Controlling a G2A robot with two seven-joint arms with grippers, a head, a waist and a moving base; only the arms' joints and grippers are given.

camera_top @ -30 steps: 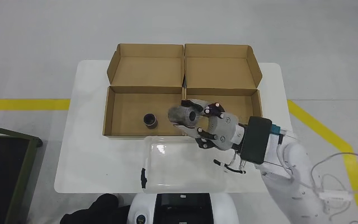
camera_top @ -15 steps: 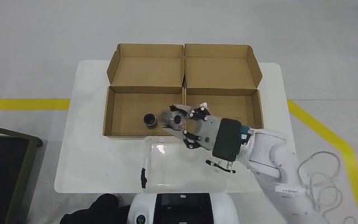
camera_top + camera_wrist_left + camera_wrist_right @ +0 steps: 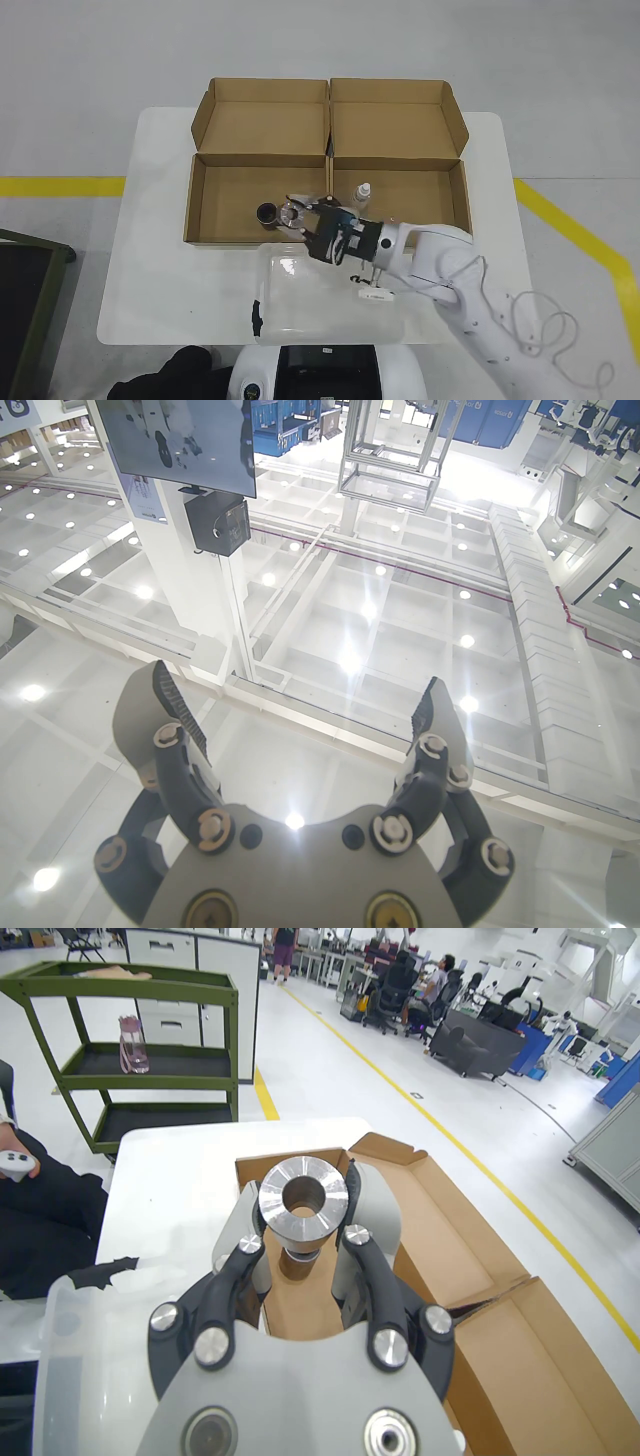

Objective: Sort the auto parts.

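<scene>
Hanging over the cardboard box (image 3: pixel 225 205) on the robot's left side, the right gripper (image 3: pixel 297 212) has its fingers clamped on a thick metal ring (image 3: pixel 293 211). In the right wrist view the two fingers (image 3: pixel 371 1208) press on opposite sides of the ring (image 3: pixel 303 1202). Its bright flat face and round bore are turned toward the camera, with the brown box floor (image 3: pixel 300 1313) behind it. The ring is held well above the floor of the box.

A second, darker ring (image 3: pixel 266 212) lies on the floor of the same box, below the held one. The neighbouring box (image 3: pixel 430 190) touches the first along one wall, and a small whitish part (image 3: pixel 362 193) stands in it near that shared wall. Both boxes have their lids folded back past the far edge of the white table (image 3: pixel 150 250). A clear plastic tub (image 3: pixel 310 300) sits at the table's near edge, close against the boxes, and the right arm passes over it.

The left gripper (image 3: pixel 299 681) points up at the ceiling, fingers spread wide apart with nothing between them.
</scene>
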